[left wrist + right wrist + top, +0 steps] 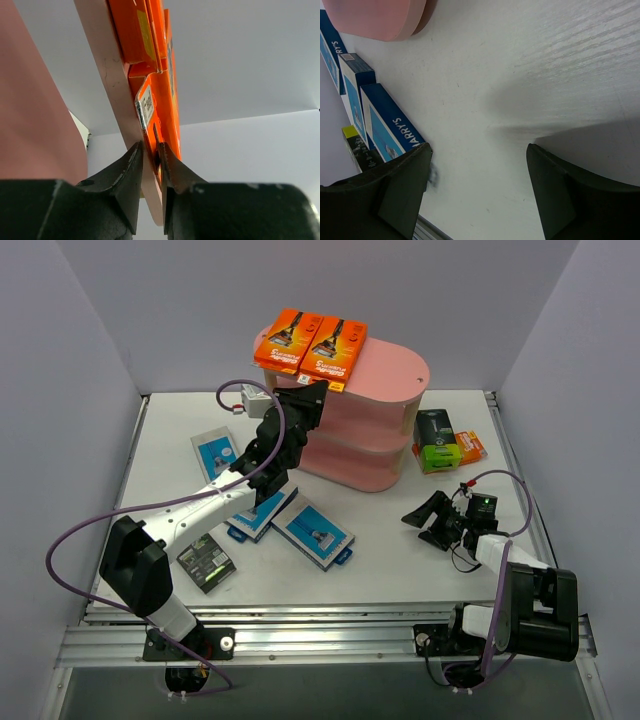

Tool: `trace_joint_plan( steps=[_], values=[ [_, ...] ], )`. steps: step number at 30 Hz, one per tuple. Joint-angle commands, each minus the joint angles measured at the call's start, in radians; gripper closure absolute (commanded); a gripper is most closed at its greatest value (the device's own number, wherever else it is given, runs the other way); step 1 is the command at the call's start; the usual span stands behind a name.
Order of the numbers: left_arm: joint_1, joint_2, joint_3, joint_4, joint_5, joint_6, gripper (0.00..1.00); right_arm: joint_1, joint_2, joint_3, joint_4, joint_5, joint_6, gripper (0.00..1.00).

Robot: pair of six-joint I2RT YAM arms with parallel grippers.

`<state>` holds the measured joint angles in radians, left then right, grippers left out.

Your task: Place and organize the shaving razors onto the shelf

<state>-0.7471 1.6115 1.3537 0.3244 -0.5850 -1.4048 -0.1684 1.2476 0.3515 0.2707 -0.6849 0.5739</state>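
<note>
Top external view: nearest, my right gripper (418, 527) hangs wide open and empty over the table (380, 560). Farther off, my left gripper (312, 392) stands slightly parted, clamping nothing, at the near end of two orange razor packs (334, 348). They lie flat, side by side, on the pink shelf (395, 365) top board, long axes pointing away from me.

Razor packs, 8 total: orange packs (287, 340) x3, blue-and-white packs (313, 532) x3, black-lime packs (207, 562) x2. Pink shelf (395, 370) – 1, w/ 3 tiers.
</note>
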Motion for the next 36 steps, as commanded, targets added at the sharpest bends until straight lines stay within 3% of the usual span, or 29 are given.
trace_joint_plan(
  steps=[1,25,36],
  values=[
    [0.012,-0.002,-0.025,-0.073,-0.003,0.021,0.71,0.009,0.015,0.010,-0.027,0.038,-0.019,0.27],
    [0.012,-0.024,-0.031,0.076,0.014,0.145,0.50,0.010,0.015,0.009,-0.022,0.038,-0.019,0.26],
    [0.011,-0.019,-0.027,0.148,0.037,0.190,0.48,0.010,0.016,0.009,-0.019,0.039,-0.019,0.26]
  ],
)
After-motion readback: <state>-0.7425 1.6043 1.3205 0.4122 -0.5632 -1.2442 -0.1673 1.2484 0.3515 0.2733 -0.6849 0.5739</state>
